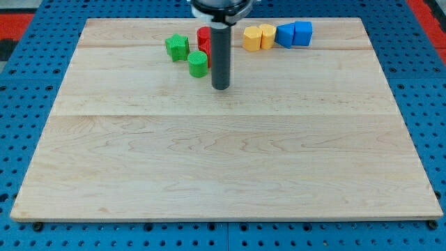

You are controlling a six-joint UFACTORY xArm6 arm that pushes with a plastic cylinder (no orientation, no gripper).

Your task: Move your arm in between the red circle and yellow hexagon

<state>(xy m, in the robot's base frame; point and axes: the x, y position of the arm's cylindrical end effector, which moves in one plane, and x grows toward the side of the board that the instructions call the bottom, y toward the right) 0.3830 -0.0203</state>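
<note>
While the dark rod stands upright on the pale wooden board (223, 160), my tip (220, 88) rests just right of the green cylinder (198, 63), bearing no pincer. Behind the rod, the red circle (203, 38) is partly hidden; the yellow hexagon (251, 38) lies farther right of the rod, touching a second yellow block (267, 35). Two blue blocks (293, 33) adjoin these; a green star-like block (177, 47) lies left of the rod.

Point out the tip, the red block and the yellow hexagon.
my tip (220, 87): camera view, rod's lower end.
red block (203, 36): camera view, visible left part.
yellow hexagon (251, 38): camera view, front face.
</note>
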